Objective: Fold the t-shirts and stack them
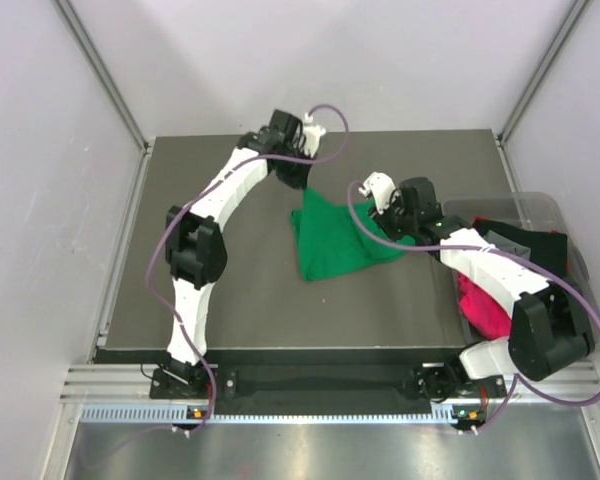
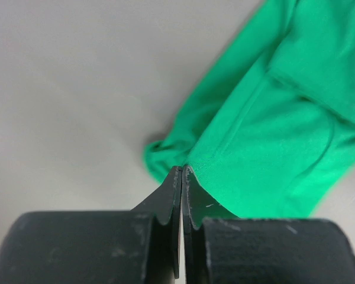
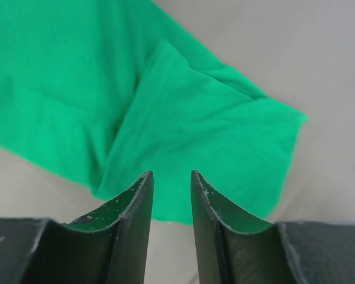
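Closed fingers of the left hand (image 2: 182, 170) are seen tip to tip at the far corner of the green shirt (image 1: 335, 240), apparently pinching its edge; the contact is blurred. The shirt is spread mid-counter (image 1: 230, 320). The right hand (image 3: 171, 174) is held half open over its right edge, gripping nothing. A pink shirt (image 1: 480, 300) and a black shirt (image 1: 525, 240) are partly hidden by the right arm.
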`<state>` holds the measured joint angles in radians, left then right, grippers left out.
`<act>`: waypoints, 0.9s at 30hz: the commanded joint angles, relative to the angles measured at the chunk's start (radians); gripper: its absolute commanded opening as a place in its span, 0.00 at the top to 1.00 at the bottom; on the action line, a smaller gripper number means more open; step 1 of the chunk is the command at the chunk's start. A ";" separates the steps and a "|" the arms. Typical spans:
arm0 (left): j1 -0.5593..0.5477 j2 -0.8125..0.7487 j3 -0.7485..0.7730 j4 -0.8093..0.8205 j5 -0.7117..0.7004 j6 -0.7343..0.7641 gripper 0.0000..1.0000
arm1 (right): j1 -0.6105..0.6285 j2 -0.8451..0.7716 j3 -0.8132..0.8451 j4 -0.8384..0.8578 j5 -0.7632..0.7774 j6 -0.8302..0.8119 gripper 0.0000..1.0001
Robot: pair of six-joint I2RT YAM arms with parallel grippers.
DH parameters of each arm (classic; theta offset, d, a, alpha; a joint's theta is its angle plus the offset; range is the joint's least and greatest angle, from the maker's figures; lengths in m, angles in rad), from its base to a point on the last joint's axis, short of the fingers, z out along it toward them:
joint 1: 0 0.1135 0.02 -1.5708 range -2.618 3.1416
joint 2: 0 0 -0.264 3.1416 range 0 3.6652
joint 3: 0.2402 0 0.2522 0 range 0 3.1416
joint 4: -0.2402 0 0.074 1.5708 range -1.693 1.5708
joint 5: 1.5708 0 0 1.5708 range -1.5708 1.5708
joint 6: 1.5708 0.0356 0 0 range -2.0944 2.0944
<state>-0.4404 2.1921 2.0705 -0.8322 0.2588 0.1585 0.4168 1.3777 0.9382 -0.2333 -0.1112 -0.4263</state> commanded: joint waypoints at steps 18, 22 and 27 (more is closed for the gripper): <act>-0.006 -0.914 -0.263 -0.108 0.258 0.213 1.00 | -0.144 -0.218 0.071 0.000 0.076 0.058 0.67; -0.006 -1.035 -0.516 -0.205 0.351 0.226 1.00 | -0.153 -0.204 0.070 0.005 0.053 0.069 0.67; -0.006 -1.088 -0.697 -0.229 0.445 0.188 1.00 | -0.153 -0.171 0.083 0.000 0.016 0.081 0.67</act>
<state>-0.4450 1.1584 1.4014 -1.0309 0.5804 0.3637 0.2756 1.1923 1.0023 -0.2569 -0.0555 -0.3695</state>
